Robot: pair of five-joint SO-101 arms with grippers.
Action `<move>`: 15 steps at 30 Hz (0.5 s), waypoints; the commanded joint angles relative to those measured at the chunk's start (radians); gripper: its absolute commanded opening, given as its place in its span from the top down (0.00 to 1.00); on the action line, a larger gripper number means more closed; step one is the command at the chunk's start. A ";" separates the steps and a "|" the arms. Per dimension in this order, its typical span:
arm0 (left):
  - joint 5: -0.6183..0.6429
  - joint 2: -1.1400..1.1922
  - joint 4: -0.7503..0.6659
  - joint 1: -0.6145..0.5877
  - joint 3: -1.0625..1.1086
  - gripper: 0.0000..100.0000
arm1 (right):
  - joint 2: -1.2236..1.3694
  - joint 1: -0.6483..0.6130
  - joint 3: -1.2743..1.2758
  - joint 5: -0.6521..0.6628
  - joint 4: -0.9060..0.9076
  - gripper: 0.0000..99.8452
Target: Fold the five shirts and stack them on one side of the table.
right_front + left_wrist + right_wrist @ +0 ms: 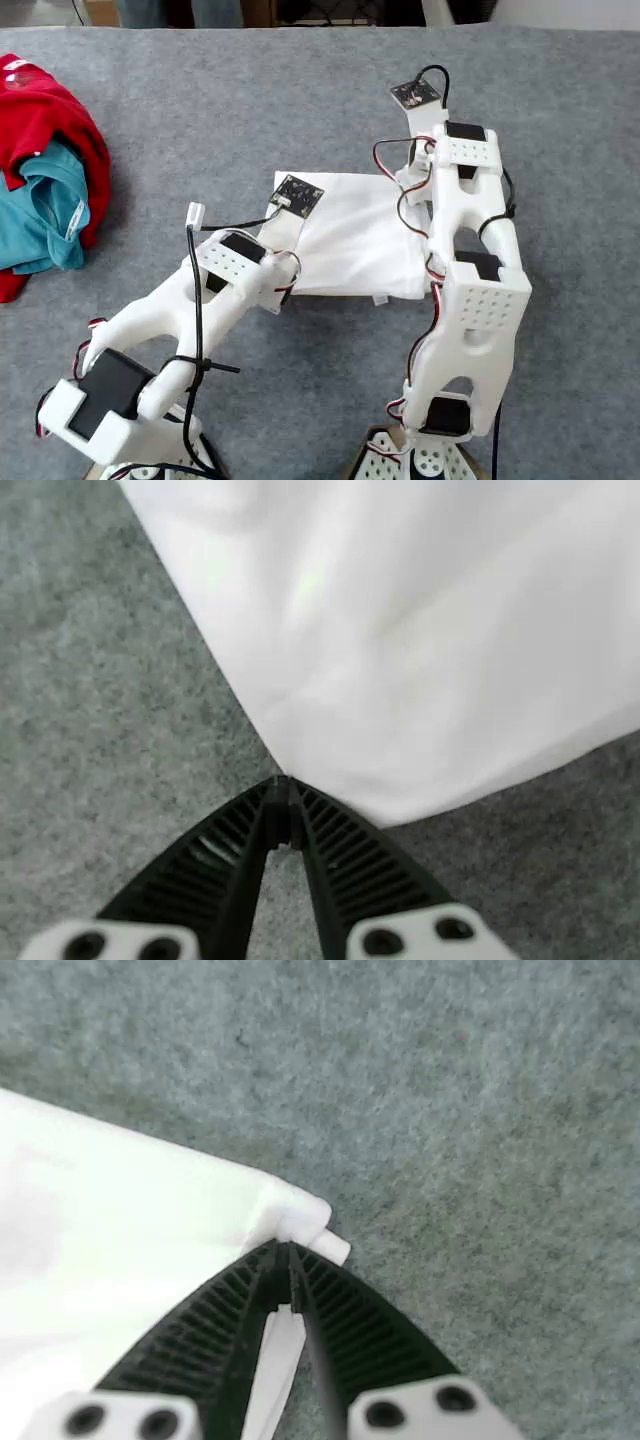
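Left wrist view has my left claw closed tip to tip on a corner of the white shirt, with a faint crease running out from the pinch. My right claw is clamped on a corner of the same shirt, a lip of cloth showing between the jaws. The shirt lies as a flat, roughly rectangular panel in the middle of the grey table, between my two arms. It is plain white and smooth, with few wrinkles. I judge it light, thin and limp. It will sag and slide on itself, so corners and hems are the places to hold, catching all layers at once. A red shirt and a teal shirt lie bunched together well off to my left.
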 commanded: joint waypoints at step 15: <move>0.017 -0.048 -0.044 -0.151 -0.418 0.97 | -0.053 0.020 -0.051 -0.081 0.040 0.99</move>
